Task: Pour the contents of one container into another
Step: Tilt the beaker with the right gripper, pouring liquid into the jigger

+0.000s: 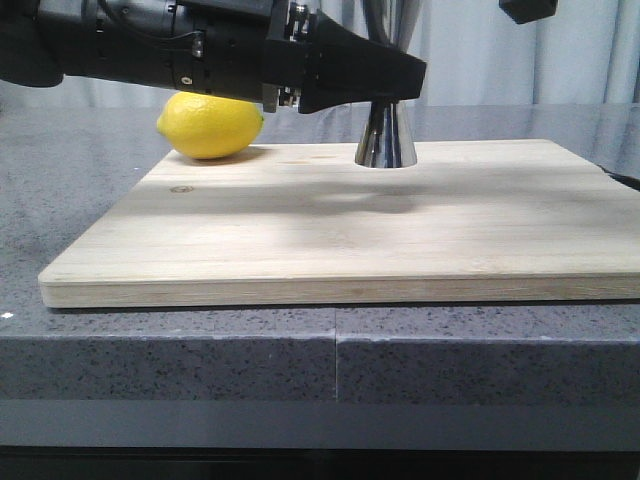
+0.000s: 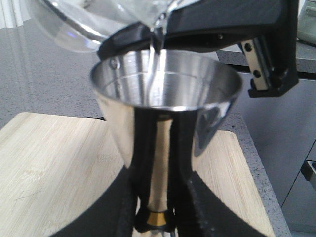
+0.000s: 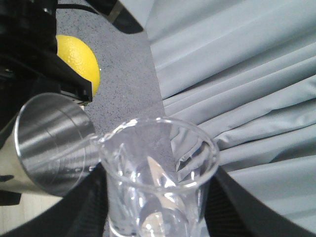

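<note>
The left gripper (image 2: pixel 155 217) is clamped on the gold-banded waist of the steel jigger (image 2: pixel 165 94), which is held above the wooden board (image 1: pixel 330 230). The right gripper (image 3: pixel 155 217) grasps the glass beaker (image 3: pixel 160 168), tilted with its lip over the jigger's rim; a thin clear stream runs into the cup, so pouring looks underway, with righting and setting down left. The front view cuts off the jigger's top and the beaker; the liquid level is unclear. A lemon (image 1: pixel 210 125) sits nearby.
</note>
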